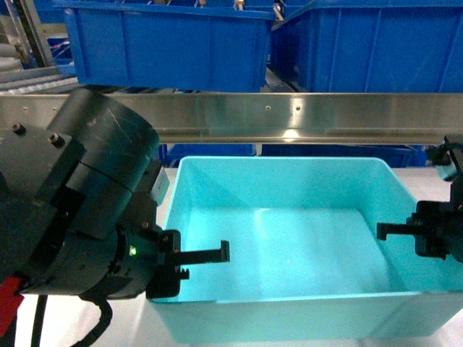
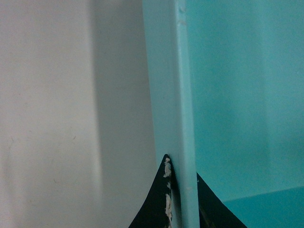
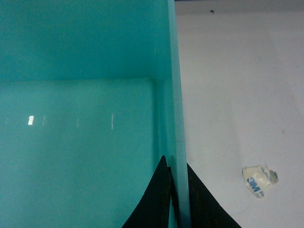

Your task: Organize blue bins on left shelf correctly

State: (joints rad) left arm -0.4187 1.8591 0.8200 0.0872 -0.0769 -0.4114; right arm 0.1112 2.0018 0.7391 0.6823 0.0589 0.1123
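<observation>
The blue bin (image 1: pixel 289 181), a light turquoise tub with nothing in it, fills the middle of the head view just below the left shelf's steel crossbar (image 1: pixel 289 116). My left gripper (image 1: pixel 173 260) is shut on the bin's left wall, one finger inside and one outside. In the left wrist view the black fingers (image 2: pixel 159 204) pinch that rim (image 2: pixel 183 118). My right gripper (image 1: pixel 406 231) is shut on the right wall. In the right wrist view, its black fingers (image 3: pixel 156 199) clamp the thin rim (image 3: pixel 178 118).
Two darker royal-blue ribbed bins (image 1: pixel 166 43) (image 1: pixel 369 43) stand on the shelf above the crossbar, with white rollers (image 1: pixel 29 76) at the upper left. The white tabletop (image 3: pixel 237 95) lies beside the tub, with a scrap of 3M tape (image 3: pixel 259 180) on it.
</observation>
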